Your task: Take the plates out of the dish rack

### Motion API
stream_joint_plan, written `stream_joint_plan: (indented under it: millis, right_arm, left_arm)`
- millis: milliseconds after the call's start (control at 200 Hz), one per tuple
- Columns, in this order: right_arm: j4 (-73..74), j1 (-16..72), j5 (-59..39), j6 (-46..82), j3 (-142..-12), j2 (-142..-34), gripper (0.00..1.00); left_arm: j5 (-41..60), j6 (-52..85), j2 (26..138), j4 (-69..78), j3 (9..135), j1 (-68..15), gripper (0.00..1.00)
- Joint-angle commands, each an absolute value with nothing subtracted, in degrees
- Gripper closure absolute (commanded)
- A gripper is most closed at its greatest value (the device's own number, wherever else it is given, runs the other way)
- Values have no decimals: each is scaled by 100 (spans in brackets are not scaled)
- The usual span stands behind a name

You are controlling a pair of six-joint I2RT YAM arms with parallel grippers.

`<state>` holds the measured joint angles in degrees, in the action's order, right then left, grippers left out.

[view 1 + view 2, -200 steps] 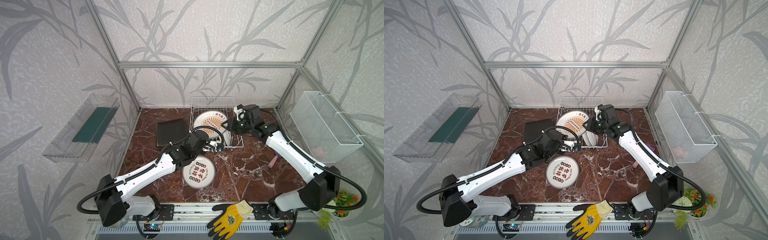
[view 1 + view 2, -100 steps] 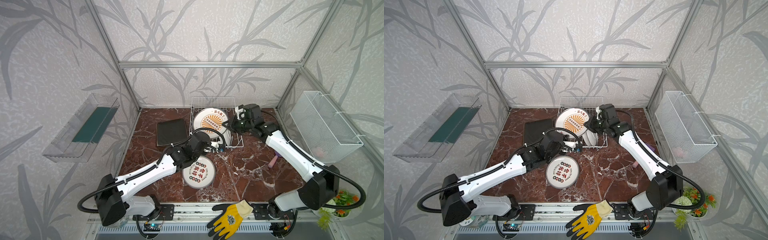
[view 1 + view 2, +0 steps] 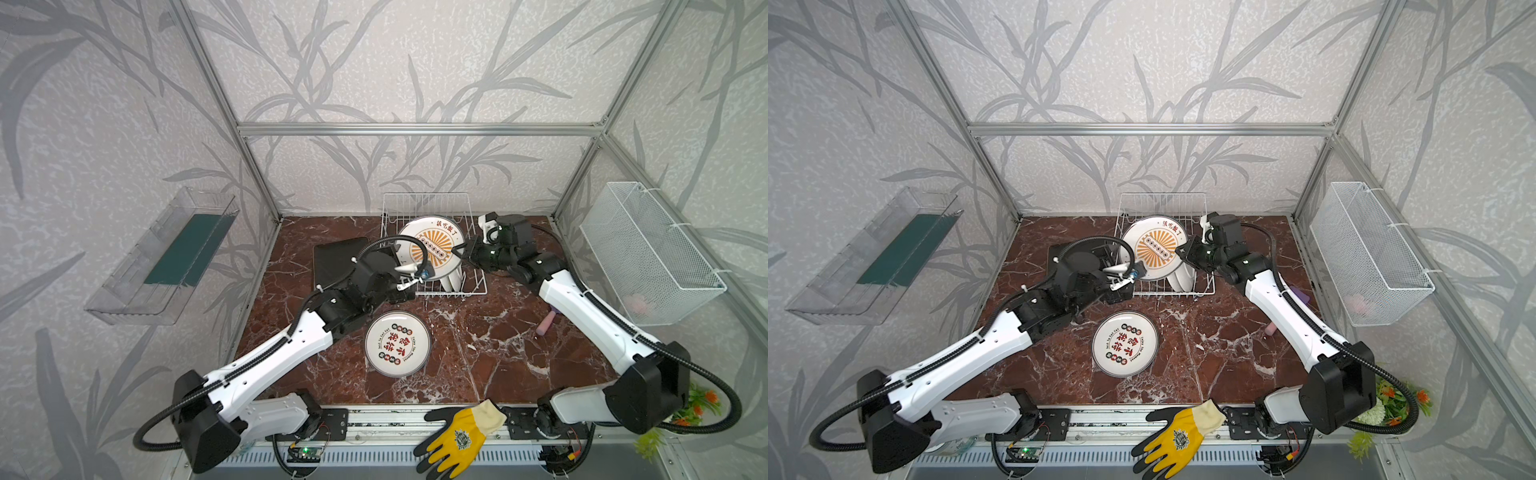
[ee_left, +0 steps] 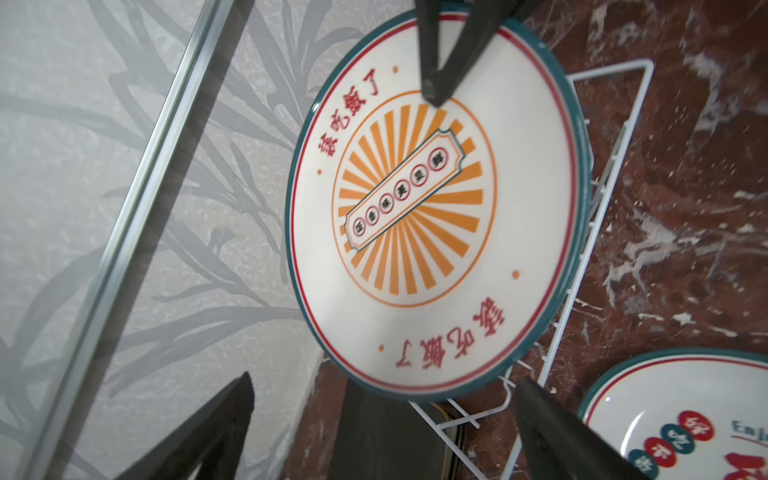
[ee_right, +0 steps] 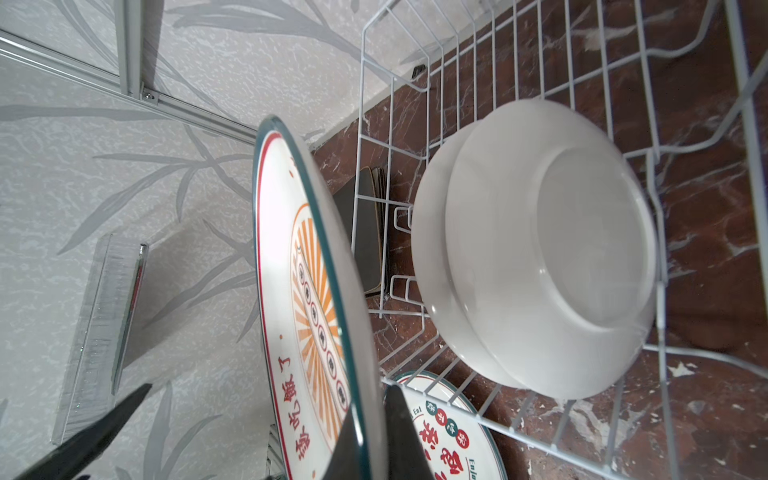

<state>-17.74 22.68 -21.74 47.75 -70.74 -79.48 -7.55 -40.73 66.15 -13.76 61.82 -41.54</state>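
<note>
We saw a brown marble table [image 3: 478, 374], with a white mesh basket [image 3: 648, 249] on the right wall and a clear tray [image 3: 120, 303] on the left wall. The white wire rack [image 3: 424, 205] stood at the far middle of the table. Left of it lay a stack of black square plates [image 3: 336, 262], partly hidden by the left arm.

Over the rack a round sunburst plate [image 3: 432, 249] was tilted on edge, its painted face turned to the left and near side. The right pincer [image 3: 458, 252] was closed on that plate's right rim. The left wrist view showed one of its fingers [image 4: 440, 62] lying across the face.

In the rack's near right corner two more round plates [image 5: 540, 249] stood on edge close together, white backs to the right. A round lettered plate [image 3: 397, 343] lay flat and face up on the table, just near of the rack. A yellow glove [image 3: 457, 436] lay on the near rail.

The left pincer [image 3: 409, 276] was at the rack's near left corner with its jaws wide apart, holding nothing. The sunburst plate's lower rim lay just beyond its fingertips [image 4: 237, 403], and we could not tell whether they touched. A small pink thing [image 3: 546, 324] lay on the table by the right arm.
</note>
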Motion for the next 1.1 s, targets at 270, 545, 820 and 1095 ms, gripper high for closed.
stream_joint_plan:
  millis: [270,545,820,1095]
  right_arm:
    - [-1241,1857,-2625,3858,-6572,-7145,100]
    - [-1121,1626,-3348,3136,-6390,-6873,100]
    - [-915,1626,-3954,2994,-6408,-7076,100]
    - [-466,1670,-4364,3339,-6366,-7359,100]
  left_arm:
    - [3305,1161,6471,-1230,7018,-2193,1]
    - [4777,2104,7317,-1699,7305,-1485,1]
    - [5733,2142,7855,-1573,7227,-1376,1]
    - [6390,2110,7980,-1224,7069,-1440,4]
